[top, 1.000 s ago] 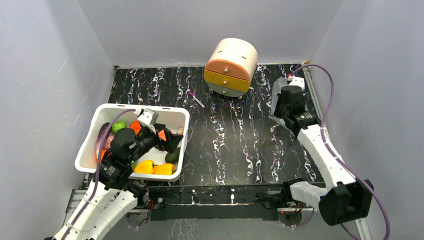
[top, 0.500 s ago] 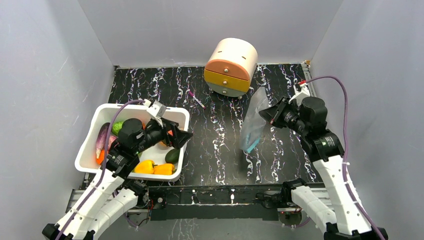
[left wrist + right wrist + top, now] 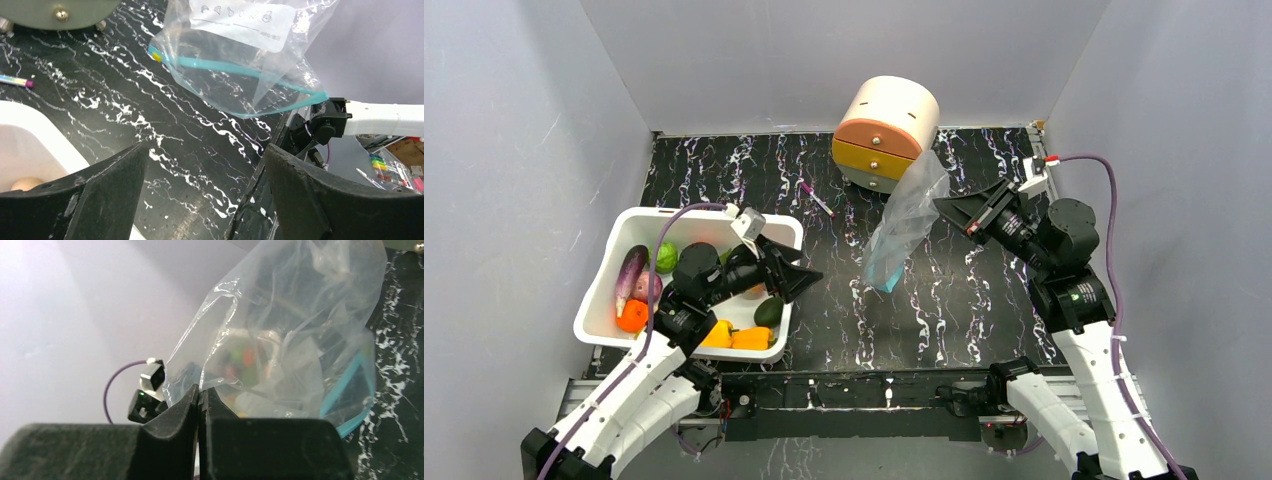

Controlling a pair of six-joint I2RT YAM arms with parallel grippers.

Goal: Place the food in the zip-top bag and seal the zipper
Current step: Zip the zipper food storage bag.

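The zip-top bag (image 3: 904,225) hangs clear and empty above the middle of the table, its mouth downward. Its blue-green zipper (image 3: 890,280) is at the low end. My right gripper (image 3: 941,206) is shut on the bag's upper edge; the wrist view shows the jaws pinched on the plastic (image 3: 201,395). My left gripper (image 3: 807,280) is open and empty, just right of the white tub and facing the bag (image 3: 240,60). The zipper (image 3: 235,67) carries a small yellow piece (image 3: 157,56). The food lies in the tub: eggplant (image 3: 629,275), orange fruit (image 3: 632,316), green piece (image 3: 665,257), yellow peppers (image 3: 736,337).
The white tub (image 3: 609,262) stands at the front left. A round cream drawer unit (image 3: 886,135) with orange and yellow drawers stands at the back centre. A pen (image 3: 816,198) lies to the left of it. Grey walls close in the table on three sides.
My right arm has picked the bag up from the right rear and carried it left toward the centre. My left gripper has moved a little to the right from above the tub, open.
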